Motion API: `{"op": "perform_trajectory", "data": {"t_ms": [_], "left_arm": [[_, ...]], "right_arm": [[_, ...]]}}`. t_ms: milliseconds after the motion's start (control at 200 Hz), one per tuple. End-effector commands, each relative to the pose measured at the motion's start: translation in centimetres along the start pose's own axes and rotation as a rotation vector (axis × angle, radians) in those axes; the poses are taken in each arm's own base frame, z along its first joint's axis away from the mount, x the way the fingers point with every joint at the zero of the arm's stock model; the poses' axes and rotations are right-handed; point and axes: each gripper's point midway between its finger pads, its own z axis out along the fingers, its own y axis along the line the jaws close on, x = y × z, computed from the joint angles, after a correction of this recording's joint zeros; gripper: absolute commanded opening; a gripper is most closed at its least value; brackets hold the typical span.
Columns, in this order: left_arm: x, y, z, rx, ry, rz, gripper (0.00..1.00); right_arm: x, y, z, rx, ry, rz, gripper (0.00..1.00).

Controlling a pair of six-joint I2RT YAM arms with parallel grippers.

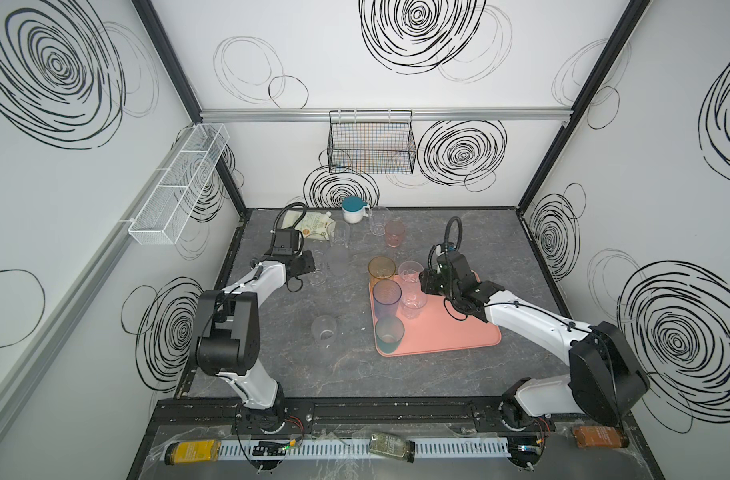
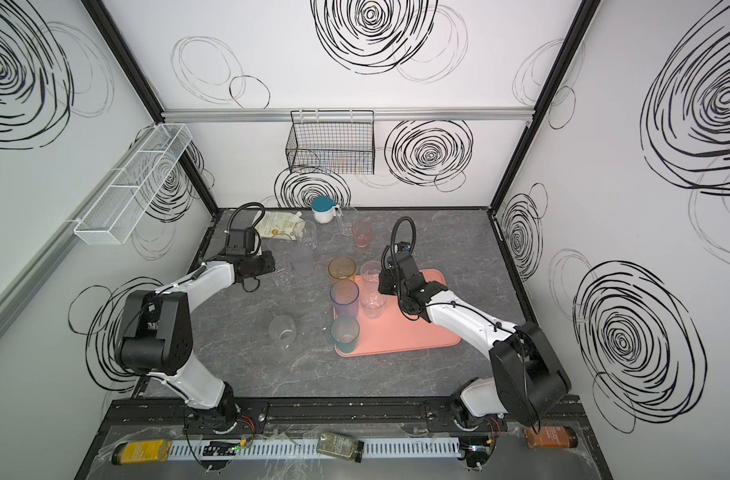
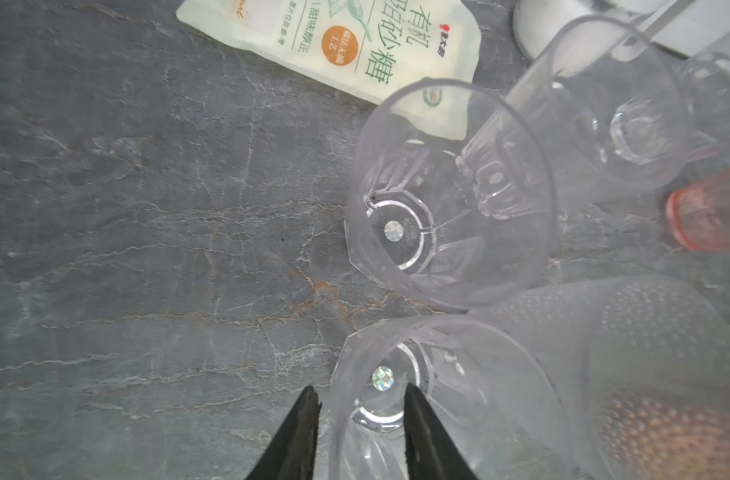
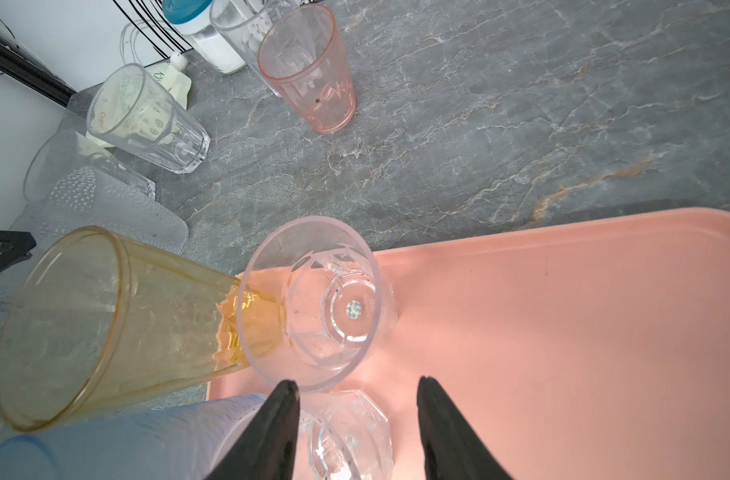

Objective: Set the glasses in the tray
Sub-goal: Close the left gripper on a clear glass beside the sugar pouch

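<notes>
While the left hand [image 3: 360, 388] sits at about 10 o'clock on the grey surface [image 1: 458, 232], its fingers [image 3: 296, 432] stand narrowly spread astride the wall of a clear glass [image 3: 458, 395]. One finger is outside and one inside, and a gap shows on the inner side. A second clear glass [image 3: 450, 199] and a frosted glass [image 3: 625, 332] stand just beside it.

The tray [image 1: 458, 332] lies toward 4 o'clock. An amber glass [image 1: 382, 269] stands at its 11 o'clock corner. A blue glass [image 1: 387, 297] and a teal glass [image 1: 390, 332] follow down the 9 o'clock edge.

The right hand [image 4: 357, 380] hovers over the tray with its fingers spread either side of a near glass [image 4: 346, 436]. Bare tray shows between that glass and one finger.

A pink glass [image 1: 394, 232] stands on the surface at 12 o'clock, and a lone glass [image 1: 325, 330] at 8 o'clock.
</notes>
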Motion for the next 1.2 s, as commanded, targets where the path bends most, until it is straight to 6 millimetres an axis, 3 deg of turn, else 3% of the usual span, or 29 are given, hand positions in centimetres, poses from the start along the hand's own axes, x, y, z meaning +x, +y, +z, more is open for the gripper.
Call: {"op": "perform_trajectory", "data": {"t_ms": [0, 245, 365, 405, 650, 805, 896, 1001, 1196], "left_arm": [[-0.7, 0.2, -0.5, -0.054, -0.027, 0.063, 0.30], [0.7, 0.7, -1.2, -0.059, -0.017, 0.059, 0.13], [0.8, 0.0, -2.8, -0.022, -0.010, 0.061, 0.05], [0.7, -0.1, -3.7, -0.016, -0.019, 0.066, 0.00], [-1.2, -0.4, -10.4, 0.065, -0.148, 0.020, 0.00], [-3.7, -2.4, -15.7, 0.107, -0.261, 0.038, 0.00], [-4.2, -5.5, -18.0, 0.186, -0.293, 0.068, 0.00], [-3.7, -11.7, -20.3, 0.319, -0.303, 0.151, 0.00], [1.7, -23.9, -23.5, 0.587, -0.226, 0.318, 0.00]], "right_arm": [[-0.9, 0.0, -0.5, -0.005, -0.034, 0.005, 0.51], [-1.2, 0.3, -0.9, -0.010, -0.031, -0.007, 0.51], [-2.1, 0.2, -1.4, 0.011, -0.049, -0.019, 0.51], [-2.4, 0.2, -1.8, 0.013, -0.059, -0.018, 0.51], [-2.5, -0.7, -2.7, -0.001, -0.113, -0.004, 0.51], [-5.0, -0.8, -3.5, 0.029, -0.145, -0.031, 0.51], [-6.3, -1.5, -4.0, 0.060, -0.168, -0.017, 0.51], [-6.4, -2.3, -4.1, 0.043, -0.172, 0.035, 0.51], [-5.7, -4.5, -4.4, 0.029, -0.152, 0.146, 0.51]]}}
